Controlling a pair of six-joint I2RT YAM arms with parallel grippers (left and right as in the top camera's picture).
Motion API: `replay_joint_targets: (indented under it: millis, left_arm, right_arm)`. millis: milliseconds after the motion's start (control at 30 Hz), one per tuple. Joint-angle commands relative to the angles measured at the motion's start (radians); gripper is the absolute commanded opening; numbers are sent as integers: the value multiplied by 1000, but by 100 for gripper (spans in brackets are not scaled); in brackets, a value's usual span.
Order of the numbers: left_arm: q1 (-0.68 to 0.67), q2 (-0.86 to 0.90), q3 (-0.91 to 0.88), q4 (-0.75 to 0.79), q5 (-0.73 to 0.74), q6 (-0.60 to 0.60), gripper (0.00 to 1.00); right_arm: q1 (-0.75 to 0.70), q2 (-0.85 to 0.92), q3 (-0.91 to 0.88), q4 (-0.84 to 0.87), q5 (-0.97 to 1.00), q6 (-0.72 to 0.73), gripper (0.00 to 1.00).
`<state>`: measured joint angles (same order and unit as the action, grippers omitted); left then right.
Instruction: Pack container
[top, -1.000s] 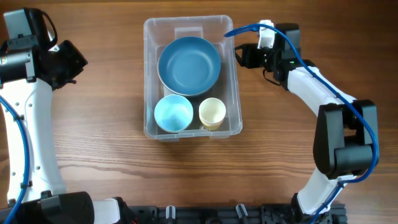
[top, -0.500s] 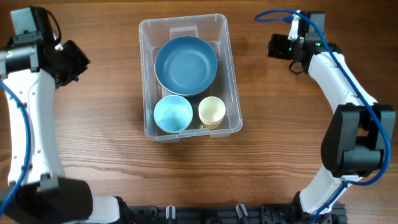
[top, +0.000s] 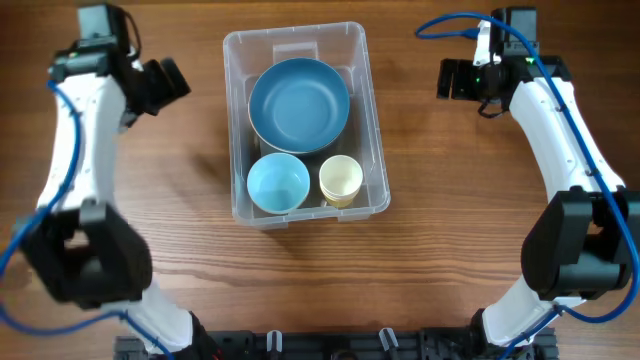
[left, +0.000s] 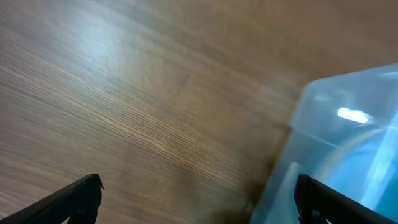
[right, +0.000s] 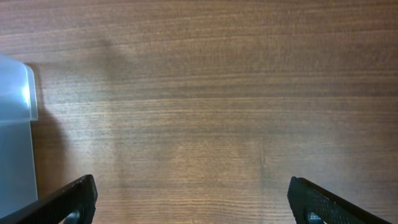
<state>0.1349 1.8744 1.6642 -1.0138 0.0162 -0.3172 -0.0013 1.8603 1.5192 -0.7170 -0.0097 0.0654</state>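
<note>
The container (top: 232, 120), a clear plastic bin, stands in the middle of the wooden table. Inside it are a large blue bowl (top: 299, 104), a small light-blue bowl (top: 278, 183) and a cream cup (top: 341, 181). My left gripper (top: 174, 79) hovers just left of the bin's far end, open and empty. In the left wrist view the left gripper (left: 199, 202) frames bare wood, with the container (left: 339, 118) at its right finger. My right gripper (top: 446, 79) is off the bin's right side, also open and empty. Its wrist view shows the right gripper (right: 193, 200) over wood and the container (right: 15, 124) corner at left.
Wooden table (top: 450, 230) lies all around the bin. A blue cable (top: 455, 22) loops above the right wrist. A dark rail (top: 330, 345) runs along the table's near edge between the arm bases.
The left arm swung from the far left toward the bin and its jaws opened wide. The right arm pulled away from the bin's right rim and opened fully. The bin shifted slightly.
</note>
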Motion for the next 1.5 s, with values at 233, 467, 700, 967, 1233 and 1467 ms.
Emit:
replay_joint_targets:
  millis: [233,467,700,967,1233,1467]
  left_arm:
    - [-195,188,-2,-11,-7,-19,100]
    - [-148,183,-2,-66,-59,-39,100]
    - [-85,69,-2,32,-81,90,100]
    - [-62,16,-2,90,-39,127,100]
    - [-59,-293,-89,114,44,205,100]
    - [-59,-741,-449,204,43,205,100]
  right_arm:
    - [-5,-26,17,-10,13,-11,99]
    - [-5,-26,17,-8,13,-10,100]
    - [-5,-47,18,196,14,-11,99]
    - [-24,-185,18,214,13,68,100]
    - [-31,-490,-64,121,10,73,90]
    - [-30,-804,-388,143,9,76,100]
